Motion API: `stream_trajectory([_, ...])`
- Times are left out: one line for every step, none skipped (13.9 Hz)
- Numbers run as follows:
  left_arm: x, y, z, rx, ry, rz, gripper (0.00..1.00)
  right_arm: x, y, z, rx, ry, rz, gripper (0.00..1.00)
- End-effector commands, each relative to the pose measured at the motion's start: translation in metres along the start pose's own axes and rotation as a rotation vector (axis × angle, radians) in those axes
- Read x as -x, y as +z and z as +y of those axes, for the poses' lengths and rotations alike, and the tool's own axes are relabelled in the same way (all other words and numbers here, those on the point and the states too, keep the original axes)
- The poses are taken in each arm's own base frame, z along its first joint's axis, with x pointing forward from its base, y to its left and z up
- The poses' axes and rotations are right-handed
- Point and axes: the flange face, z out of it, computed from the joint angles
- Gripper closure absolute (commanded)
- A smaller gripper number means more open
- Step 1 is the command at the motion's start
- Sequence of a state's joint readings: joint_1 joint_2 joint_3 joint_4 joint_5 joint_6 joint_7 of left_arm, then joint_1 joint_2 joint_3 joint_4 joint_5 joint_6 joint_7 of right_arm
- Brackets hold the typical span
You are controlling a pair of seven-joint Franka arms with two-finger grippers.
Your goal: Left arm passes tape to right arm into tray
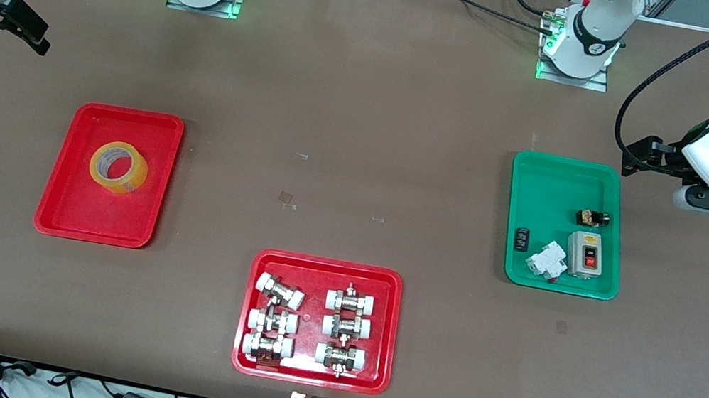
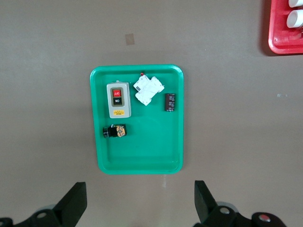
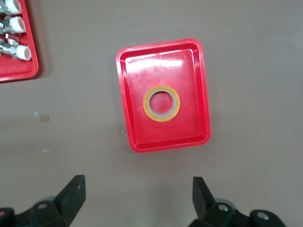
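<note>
Tape (image 1: 118, 167) already lying flat in red tray (image 1: 72, 209). Left gripper (image 2: 137, 203) and right gripper (image 3: 137, 201) both released, empty, parked; nothing to regrasp.

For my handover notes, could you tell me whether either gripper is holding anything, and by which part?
Nothing is held: left gripper and right gripper are open and empty; the tape lies in the tray.

A brown table (image 1: 361, 157) carries three trays. The plain red tray (image 1: 72, 209) lies toward the right arm's end. The green tray (image 1: 544, 187) lies toward the left arm's end, well apart from it. A second red tray (image 1: 309, 375) sits between them, nearer the front camera. Small scraps of tape (image 1: 287, 198) dot the tabletop's middle.
</note>
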State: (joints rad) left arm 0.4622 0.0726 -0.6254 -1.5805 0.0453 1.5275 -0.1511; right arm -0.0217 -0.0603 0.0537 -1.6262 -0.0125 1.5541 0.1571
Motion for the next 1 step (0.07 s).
stream_trajectory([0.004,-0.0029,-0.0021,0.005,0.014,0.012,0.0,0.0006,-0.0066,-0.0033,-0.008,-0.018,-0.012,0.0])
